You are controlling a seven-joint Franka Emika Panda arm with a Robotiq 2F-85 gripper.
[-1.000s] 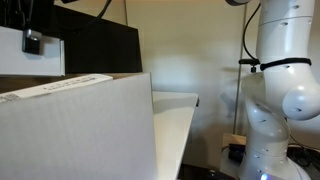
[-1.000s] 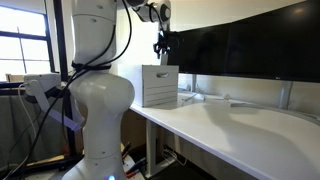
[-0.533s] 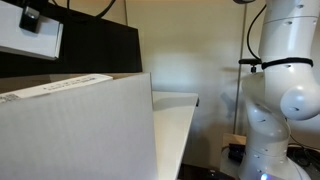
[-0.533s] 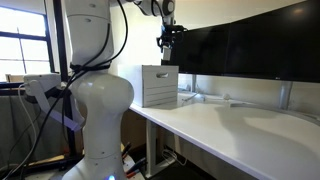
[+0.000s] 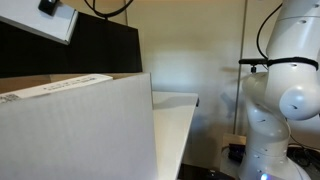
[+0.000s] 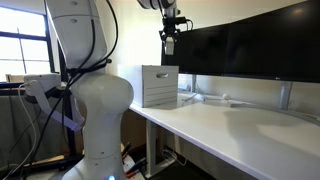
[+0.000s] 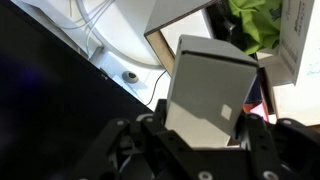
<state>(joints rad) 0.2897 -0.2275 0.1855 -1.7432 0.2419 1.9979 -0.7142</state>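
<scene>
Wrist view, closest in: gripper (image 7: pixel 205 128) fingers are clamped on both sides of a small white rectangular carton (image 7: pixel 208 92); it's held, not loose. Only this view looks down past it into the large pale open-topped cardboard box (image 7: pixel 175 15), with a crumpled green item (image 7: pixel 256 24) inside. White cables (image 7: pixel 92 32) lie on the white desk (image 7: pixel 45 12).

In an exterior view the carton (image 6: pixel 170 43) hangs high above the box (image 6: pixel 160 86), well apart from it, in front of the black monitors (image 6: pixel 250 50).

In an exterior view the box's side wall (image 5: pixel 70 130) fills the foreground and hides its interior. The carton (image 5: pixel 40 22) sits tilted at top left.
</scene>
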